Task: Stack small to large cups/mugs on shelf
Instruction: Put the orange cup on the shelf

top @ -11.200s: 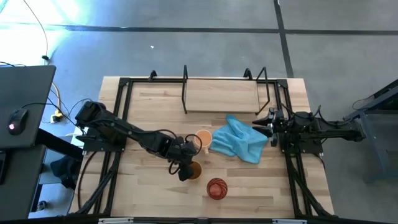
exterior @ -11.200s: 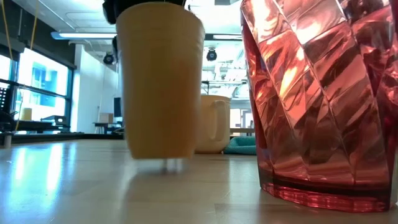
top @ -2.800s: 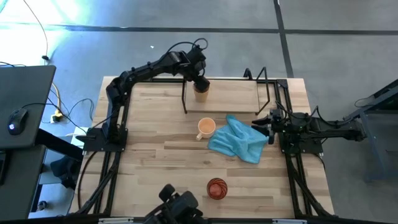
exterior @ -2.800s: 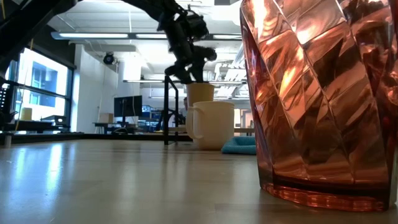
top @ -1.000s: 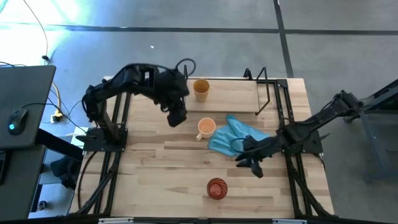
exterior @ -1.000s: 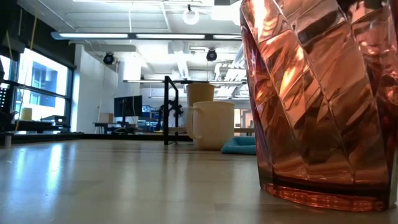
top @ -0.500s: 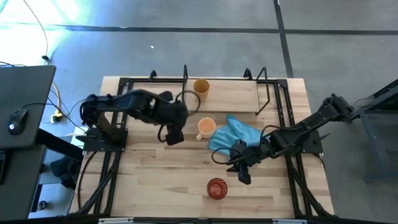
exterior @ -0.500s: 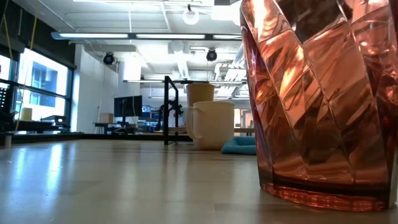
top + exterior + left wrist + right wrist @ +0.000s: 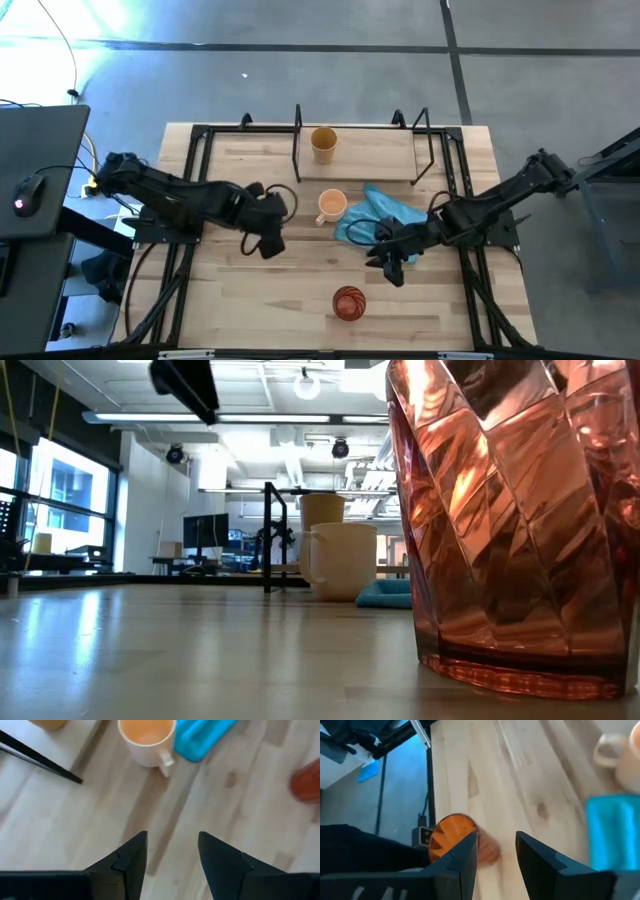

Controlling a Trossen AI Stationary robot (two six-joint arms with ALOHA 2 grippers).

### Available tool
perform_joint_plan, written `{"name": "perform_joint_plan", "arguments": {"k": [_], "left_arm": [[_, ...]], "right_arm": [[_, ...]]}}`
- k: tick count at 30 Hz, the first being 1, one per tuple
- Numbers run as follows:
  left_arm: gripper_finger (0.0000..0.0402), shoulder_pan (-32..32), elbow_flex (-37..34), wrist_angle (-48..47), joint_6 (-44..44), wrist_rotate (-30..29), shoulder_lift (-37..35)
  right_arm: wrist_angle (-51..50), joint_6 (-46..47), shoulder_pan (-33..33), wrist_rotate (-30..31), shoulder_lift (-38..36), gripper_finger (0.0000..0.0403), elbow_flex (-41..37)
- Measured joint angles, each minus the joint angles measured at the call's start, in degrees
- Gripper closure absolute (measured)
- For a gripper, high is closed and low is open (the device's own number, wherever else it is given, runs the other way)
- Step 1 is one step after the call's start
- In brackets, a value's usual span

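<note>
Step in hand: 1 of 3 placed, by the look of it.

Left tool [image 9: 268, 243] hangs over bare desk [image 9: 230, 290], fingers apart, empty.

Yellow cup [image 9: 323, 142] stands upright on the shelf [image 9: 360, 155]. Mug [image 9: 331, 206] sits mid-desk, handle showing.

Right tool [image 9: 388, 262], fingers apart and empty, hovers near the faceted red cup [image 9: 348, 302]; next it likely needs to descend and close on it.

Overhead camera is looking straight down on the whole table [image 9: 240, 300], low camera is sitting at tabletop level right against the red cup [image 9: 510, 520], wrist cameras are peering down past their fingers, all sharing the mug [image 9: 148, 741].
</note>
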Motion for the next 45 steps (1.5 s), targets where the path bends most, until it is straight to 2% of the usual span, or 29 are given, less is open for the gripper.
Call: {"name": "perform_joint_plan", "arguments": {"k": [4, 17, 26, 31, 45], "left_arm": [[0.0236, -1.86, -3.91, 2.96, -3.44, -1.17, -3.03], [0.0236, -4.5, -16.17, 13.35, -7.7, -3.58, -7.78], [0.0236, -4.49, -16.55, 13.11, -2.73, -7.68, -7.81], [0.0236, -4.47, -16.55, 13.06, -0.27, -7.87, -7.81], [0.0236, -4.47, -16.55, 11.91, 1.0, -9.35, -7.83]], "right_arm": [[0.55, 0.72, -0.07, -4.57, 2.55, 0.0277, 0.0], [5.44, 5.51, 2.3, -3.93, 10.23, 0.0277, 0.0], [10.71, 8.3, 3.58, -2.25, 13.77, 0.0277, 0.0], [12.65, 10.38, 3.84, -1.85, 16.19, 0.0277, 0.0], [11.21, 10.9, 3.86, -1.88, 17.94, 0.0277, 0.0]]}}
